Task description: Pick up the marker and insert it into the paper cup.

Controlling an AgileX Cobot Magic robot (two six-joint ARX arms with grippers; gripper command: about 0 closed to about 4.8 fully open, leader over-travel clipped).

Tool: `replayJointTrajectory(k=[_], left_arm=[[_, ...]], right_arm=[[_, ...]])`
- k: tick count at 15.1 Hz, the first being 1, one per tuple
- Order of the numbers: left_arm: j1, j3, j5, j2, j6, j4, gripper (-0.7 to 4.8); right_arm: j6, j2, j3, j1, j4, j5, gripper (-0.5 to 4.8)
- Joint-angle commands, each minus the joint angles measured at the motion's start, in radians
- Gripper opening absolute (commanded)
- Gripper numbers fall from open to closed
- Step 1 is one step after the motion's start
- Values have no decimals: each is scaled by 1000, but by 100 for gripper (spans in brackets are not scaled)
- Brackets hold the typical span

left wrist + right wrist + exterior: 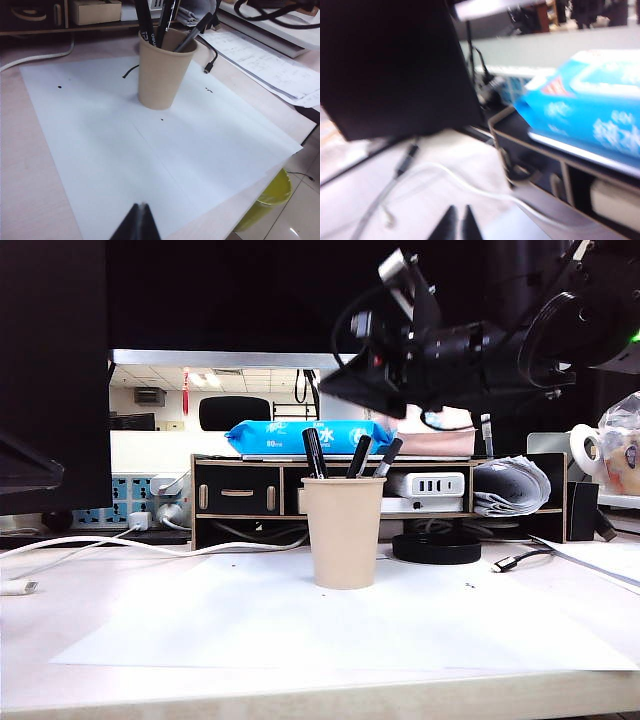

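Already the marker [313, 452] stands in the cup [343, 532], its long axis steeply upright and leaning slightly, its top poking above the rim beside two other pens [372, 456]. In the left wrist view the white lettering on the marker's barrel [145, 20] shows just above the rim of the cup [161, 70], though it is too small to read in full. The cup sits on a white sheet [300, 625] on the counter [60, 680].

The right pincer [457, 223] hangs high above the cup, up and to the right of it in the exterior view [350, 388]; its camera looks toward the shelf [540, 150] and the blue pack [590, 112], not the cup. Its tips stand close together with only a slit between them and nothing held. The left pincer [138, 222] rests low over the near edge of the sheet, well apart from the cup, tips pressed together and empty.

By this layout the insertion looks done; any coming move would seem to be a retreat upward, away from the cup.

The marker's lower length is hidden inside the cup. The right wrist view is blurred, and the left arm shows only at the far left edge of the exterior view.
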Motion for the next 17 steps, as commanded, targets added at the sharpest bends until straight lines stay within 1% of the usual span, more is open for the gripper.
replayJointTrajectory(k=[1,4,7,8,12,15,17], left_arm=[[2,2,-25,0,4,7,-5],[2,2,-36,0,5,7,-5],[2,2,-48,0,5,11,-5],[2,2,-48,0,5,11,-5],[2,2,-47,0,4,11,-5],[2,2,-47,0,4,11,-5],[2,2,-46,0,4,11,-4]], right_arm=[[73,-15,2,1,67,-45,-6],[89,-74,-5,0,44,-106,-6],[88,-217,-57,-1,-56,-92,-6],[78,-294,-92,-1,-109,-58,-6],[-9,-564,-212,-1,-295,25,-6],[-54,-755,-270,-1,-451,105,-6],[-77,-885,-319,-1,-536,185,-6]])
